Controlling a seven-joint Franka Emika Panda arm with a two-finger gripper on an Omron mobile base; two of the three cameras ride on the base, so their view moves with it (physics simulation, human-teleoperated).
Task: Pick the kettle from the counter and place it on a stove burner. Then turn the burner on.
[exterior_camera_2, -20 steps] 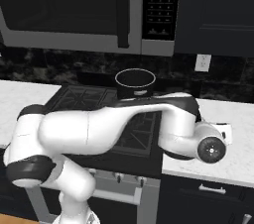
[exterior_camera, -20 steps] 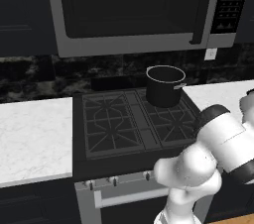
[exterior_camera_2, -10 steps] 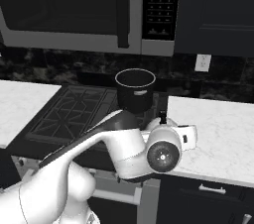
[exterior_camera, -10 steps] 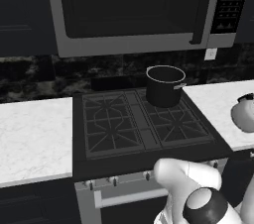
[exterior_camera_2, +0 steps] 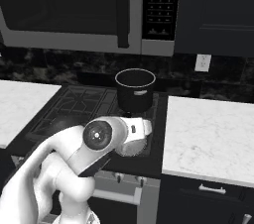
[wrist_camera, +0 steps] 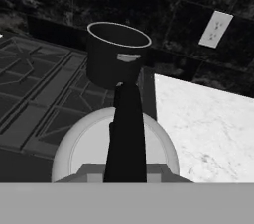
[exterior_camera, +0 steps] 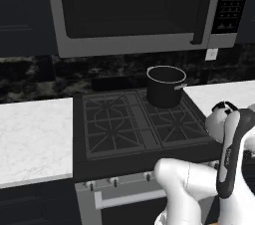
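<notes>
Silvery kettle (wrist_camera: 89,146) sits directly under the gripper, its black handle (wrist_camera: 126,129) running away toward the pot (wrist_camera: 116,54). It hangs over the stove's near-right edge; the near-left burner (exterior_camera: 110,139) lies leftward. Grip state: closed on the kettle's handle, holding it.

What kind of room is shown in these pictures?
A kitchen, rendered rather than real: a black gas cooktop with a pot on it, a microwave above, and white marble counter over dark cabinets.
</notes>
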